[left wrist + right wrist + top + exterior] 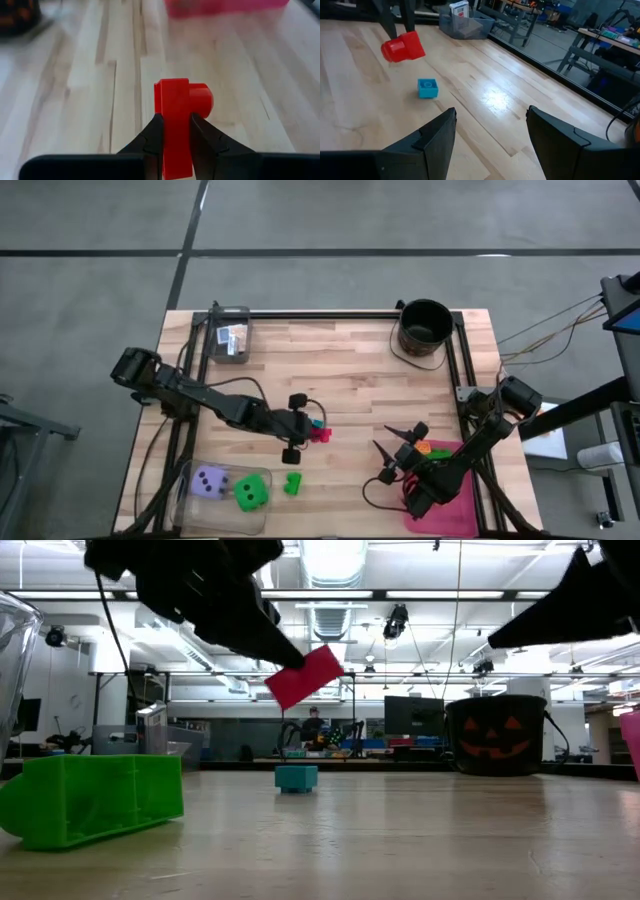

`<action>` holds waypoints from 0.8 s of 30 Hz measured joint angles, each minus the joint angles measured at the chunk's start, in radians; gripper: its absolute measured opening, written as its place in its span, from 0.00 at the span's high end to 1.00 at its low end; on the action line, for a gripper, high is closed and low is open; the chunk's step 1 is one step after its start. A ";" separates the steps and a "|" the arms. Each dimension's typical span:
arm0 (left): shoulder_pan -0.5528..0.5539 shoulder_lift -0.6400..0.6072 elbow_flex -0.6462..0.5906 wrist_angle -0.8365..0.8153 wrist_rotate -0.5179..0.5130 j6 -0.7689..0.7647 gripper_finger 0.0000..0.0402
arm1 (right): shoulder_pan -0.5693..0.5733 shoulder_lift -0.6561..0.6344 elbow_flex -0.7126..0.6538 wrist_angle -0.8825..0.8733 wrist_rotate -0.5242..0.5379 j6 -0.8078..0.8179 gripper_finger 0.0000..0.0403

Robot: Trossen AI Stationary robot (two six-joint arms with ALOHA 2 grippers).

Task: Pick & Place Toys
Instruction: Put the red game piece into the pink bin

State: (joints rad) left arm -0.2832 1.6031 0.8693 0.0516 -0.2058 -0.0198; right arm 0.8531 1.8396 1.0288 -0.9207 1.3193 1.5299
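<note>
- Nearest in the low view, a green brick lies on the wooden table; farther back a small teal brick rests on the boards, well apart from it.
- Above the teal brick a red brick is held clear of the table by the left gripper — its fingers are narrowed onto the brick's flat sides, with the round stud jutting out to one side.
- The step in hand is judged to be the carry: the red brick has been lifted but not yet set down.
- From above, the left gripper is seen near the table's middle, between the clear box with the purple die and green die and the pink tray.
- The right gripper is held over the tray's inner edge with its fingers spread wide and nothing between them; orange and green toys lie on the tray beside it.
- Farthest off, a black pumpkin-faced bucket and a clear bin of card packs stand at the table's far edge.
- The next move calls for a destination to be reached — probably the tray, though this cannot be told for sure — then a lowering and a release.
</note>
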 joint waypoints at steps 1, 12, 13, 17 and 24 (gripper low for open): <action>0.000 -0.006 -0.028 0.059 0.000 0.024 0.85 | -0.001 -0.008 0.003 0.000 -0.001 -0.004 0.41; 0.024 -0.030 -0.219 0.487 0.038 0.193 0.85 | -0.055 -0.097 0.065 0.016 0.063 -0.150 0.16; 0.028 -0.030 -0.227 0.513 0.043 0.201 0.85 | -0.068 -0.099 0.067 0.016 0.065 -0.160 0.13; 0.031 -0.030 -0.255 0.632 0.074 0.239 0.85 | -0.122 -0.099 0.072 0.093 0.066 -0.265 0.07; 0.032 -0.030 -0.287 0.790 0.138 0.286 0.85 | -0.150 -0.092 0.080 0.344 0.033 -0.604 0.07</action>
State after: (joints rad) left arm -0.2510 1.5726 0.5823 0.8417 -0.0674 0.2660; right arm 0.7031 1.7476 1.1084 -0.5767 1.3527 0.9262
